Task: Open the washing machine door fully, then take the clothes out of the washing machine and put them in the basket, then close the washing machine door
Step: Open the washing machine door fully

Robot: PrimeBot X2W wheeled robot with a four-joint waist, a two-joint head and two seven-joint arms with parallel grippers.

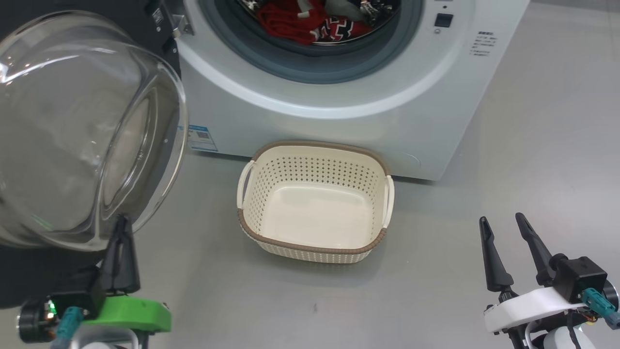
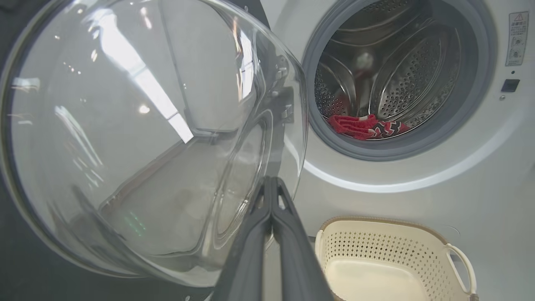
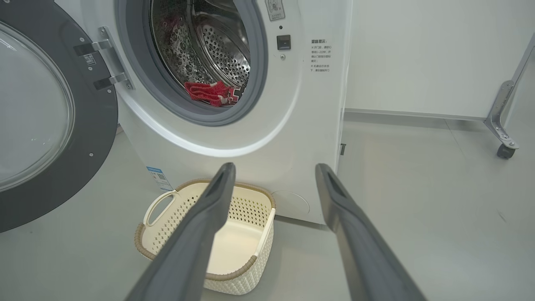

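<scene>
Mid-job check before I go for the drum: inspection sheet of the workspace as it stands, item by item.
Surface: grey floor, bare; one small dark speck.
Washing machine door: swung open to the robot's left.
Washing machine: drum exposed.
Clothes: red bundle at the drum's front lip.
Basket: on the floor before the machine, empty.
Clutter: nothing seen.
Left gripper: shut, tips at the door's lower rim; contact unclear.
Right gripper: open, empty, right of the basket.
Cables: teal plugs at both wrists.
Surroundings: white wall; castered metal leg to the machine's right.
</scene>
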